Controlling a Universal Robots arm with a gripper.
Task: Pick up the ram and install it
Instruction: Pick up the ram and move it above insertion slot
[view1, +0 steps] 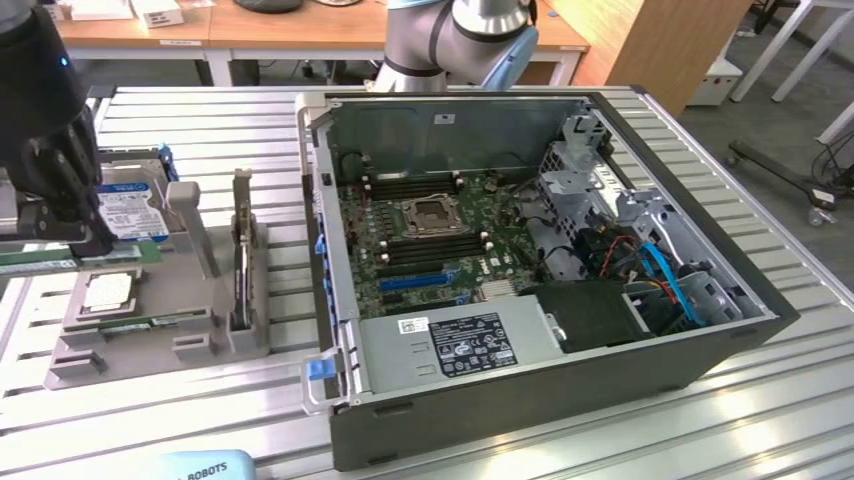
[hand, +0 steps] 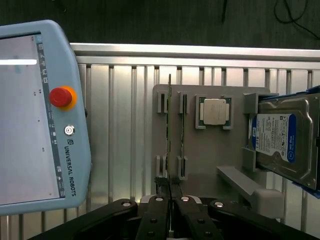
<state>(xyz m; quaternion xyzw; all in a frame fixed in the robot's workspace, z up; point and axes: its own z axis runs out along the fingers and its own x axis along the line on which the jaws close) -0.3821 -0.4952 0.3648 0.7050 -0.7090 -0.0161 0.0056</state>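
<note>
Jaws nipped down narrow, we judge our gripper (hand: 170, 189) to be holding the ram (view1: 38, 262) edge-on, raised off the grey tray (hand: 210, 165), which sits at nine o'clock from the open computer case (view1: 534, 400); a second stick (hand: 183, 130) rests in the tray's slots just beside it. Pick-up looks done and the install not yet begun; we reckon the next move calls for carrying the ram level toward three o'clock and squaring it over a memory slot (view1: 424, 243) beside the CPU socket (view1: 434, 215).
</note>
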